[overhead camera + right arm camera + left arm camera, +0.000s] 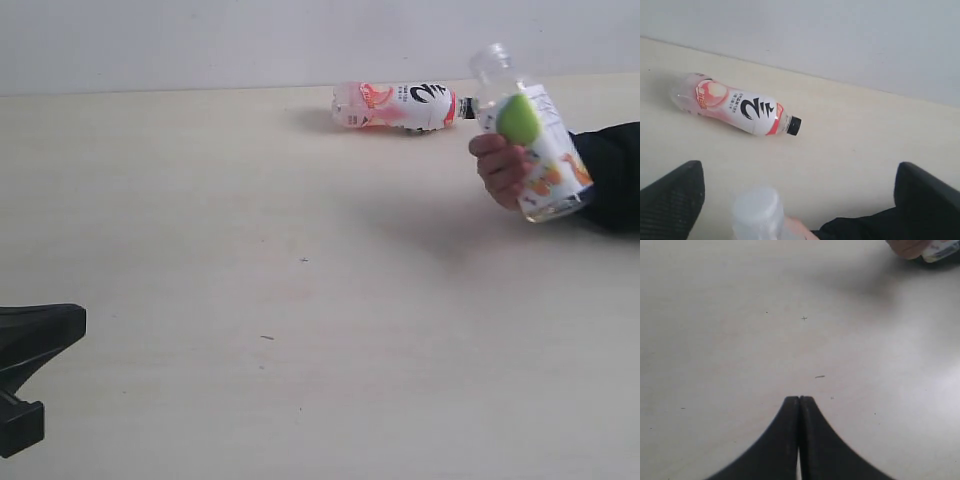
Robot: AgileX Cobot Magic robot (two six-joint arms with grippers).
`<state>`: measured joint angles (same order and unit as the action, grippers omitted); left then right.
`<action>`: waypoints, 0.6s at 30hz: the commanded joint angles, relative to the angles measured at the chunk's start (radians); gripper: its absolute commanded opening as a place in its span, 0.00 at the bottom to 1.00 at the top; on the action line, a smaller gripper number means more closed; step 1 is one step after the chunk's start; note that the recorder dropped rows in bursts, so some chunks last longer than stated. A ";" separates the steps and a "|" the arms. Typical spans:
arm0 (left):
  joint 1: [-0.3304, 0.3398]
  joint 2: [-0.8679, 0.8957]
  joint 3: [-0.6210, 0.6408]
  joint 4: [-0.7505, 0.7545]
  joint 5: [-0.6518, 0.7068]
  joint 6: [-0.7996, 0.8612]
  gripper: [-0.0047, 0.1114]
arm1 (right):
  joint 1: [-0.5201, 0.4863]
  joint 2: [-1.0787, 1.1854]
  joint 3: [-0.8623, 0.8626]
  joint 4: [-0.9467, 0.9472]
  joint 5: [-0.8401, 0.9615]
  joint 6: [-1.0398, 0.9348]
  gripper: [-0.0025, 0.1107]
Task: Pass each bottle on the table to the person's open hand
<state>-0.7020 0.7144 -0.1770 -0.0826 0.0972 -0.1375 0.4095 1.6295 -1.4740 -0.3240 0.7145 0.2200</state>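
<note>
Black left hand [799, 401] is sitting low over the pale beige wood-grain worktop [250, 250], fingers pressing together, gripping nothing. Bare worktop with a few tiny dark specks is lying ahead of its tip. In the exterior view this hand is showing only at the near left corner, well apart from both bottles.

Black right hand [797, 165] is hanging with its fingers spread wide, holding nothing. Between those fingers, touching neither, the frosted top of the small clear plastic bottle with the white label and green apple [530, 150] is poking up.

Person's bare light-skinned hand [500, 170], coming out of a black sleeve [610, 175], is gripping that apple bottle around its lower half, fingers curling over the label. The bottle is tilting, neck up and base down toward the sleeve, off the worktop.

Beyond the person's hand, near the far edge by the pale grey wall [250, 40], the small clear plastic bottle with the pink-white label and black script [395, 105] is lying on its side on the worktop. Its black cap [794, 125] is pointing toward the person's hand, close to the apple bottle's neck in the exterior view. The two bottles are not touching.
</note>
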 commanded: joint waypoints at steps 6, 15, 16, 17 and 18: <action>0.000 -0.004 0.003 -0.006 -0.009 0.003 0.04 | -0.002 -0.171 0.001 0.011 0.100 -0.059 0.88; 0.000 -0.004 0.003 -0.006 -0.009 0.003 0.04 | -0.002 -0.290 0.001 0.083 0.121 -0.131 0.88; 0.000 -0.004 0.003 -0.006 -0.009 0.003 0.04 | -0.002 -0.298 0.001 0.099 0.123 -0.142 0.88; 0.000 -0.004 0.003 -0.006 -0.009 0.003 0.04 | -0.002 -0.303 0.001 0.111 0.126 -0.151 0.88; 0.000 -0.004 0.003 -0.006 -0.009 0.003 0.04 | -0.002 -0.304 0.001 0.121 0.128 -0.156 0.88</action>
<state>-0.7020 0.7144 -0.1770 -0.0826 0.0989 -0.1375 0.4095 1.3387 -1.4740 -0.2344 0.8367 0.0923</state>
